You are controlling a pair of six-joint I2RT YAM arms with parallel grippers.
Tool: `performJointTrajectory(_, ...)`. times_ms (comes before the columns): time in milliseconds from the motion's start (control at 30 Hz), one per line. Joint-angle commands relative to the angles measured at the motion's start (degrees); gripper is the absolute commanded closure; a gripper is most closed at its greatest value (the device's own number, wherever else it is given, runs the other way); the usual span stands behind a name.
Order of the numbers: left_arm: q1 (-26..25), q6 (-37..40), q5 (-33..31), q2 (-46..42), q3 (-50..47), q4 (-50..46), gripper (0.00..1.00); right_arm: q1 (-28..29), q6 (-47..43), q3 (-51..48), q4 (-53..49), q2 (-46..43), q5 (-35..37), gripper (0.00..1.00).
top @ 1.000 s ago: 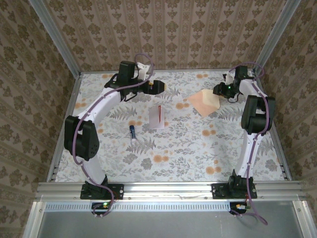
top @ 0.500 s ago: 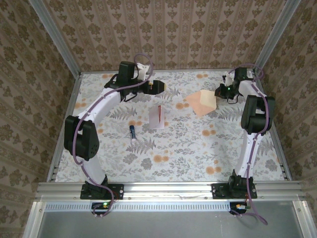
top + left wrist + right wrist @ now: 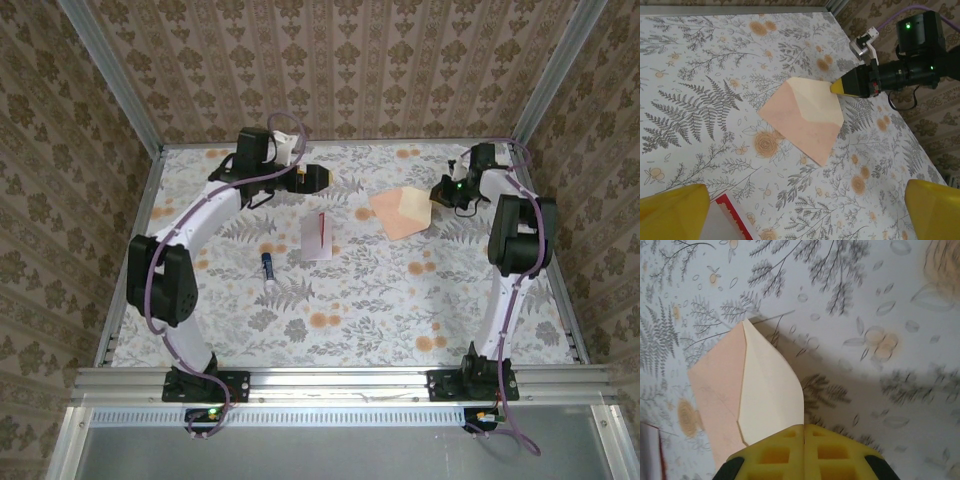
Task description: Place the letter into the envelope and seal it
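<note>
Right jaws just pinched shut on the envelope [image 3: 403, 212] flap tip near the bench [image 3: 380, 300] far-right corner, nudging it leftward. Left jaws wide, holding nothing. The letter [image 3: 317, 236] lies mid-bench, so insertion hasn't started.

Floral-print table [image 3: 380, 290] beneath the right gripper [image 3: 437, 191]; damask-papered walls [image 3: 400, 70] beyond and beside it; aluminium rail [image 3: 340, 381] well behind it.

Envelope [image 3: 402, 212]: plain peach, flap open with paler inside up, lay at far right of worktop [image 3: 380, 300]. Flap edge was pinched in right hand [image 3: 804, 427] and raised slightly. Letter [image 3: 317, 237]: whitish, red-edged, flat mid-worktop, left of envelope, well apart.
</note>
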Motion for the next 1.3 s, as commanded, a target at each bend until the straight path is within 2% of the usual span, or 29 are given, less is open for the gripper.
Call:
performJointTrajectory(0, 0.34, -0.77, 1.00, -3.13, -1.50, 1.39, 0.00, 1.85, 6.91, -4.83, 4.11, -6.74, 1.54, 1.00)
performJointTrajectory(167, 0.36, -0.86, 1.03, -4.88, -3.22, 1.85, 0.00, 5.85, 11.72, -10.99, 6.38, -12.20, 3.95, 1.00)
performJointTrajectory(367, 0.44, -0.84, 0.78, -7.85, -6.16, 2.74, 0.00, 11.25, 15.85, -17.52, 7.85, -18.18, 10.46, 1.00)
performJointTrajectory(767, 1.08, -0.43, 0.65, -13.73, -11.29, 2.71, 0.00, 17.42, 22.15, -33.84, 16.20, -28.06, 16.06, 1.00)
performJointTrajectory(1267, 1.48, -0.06, 0.93, -16.92, -14.11, 2.38, 0.00, 26.53, 33.67, -41.71, 17.90, -35.94, 33.34, 1.00)
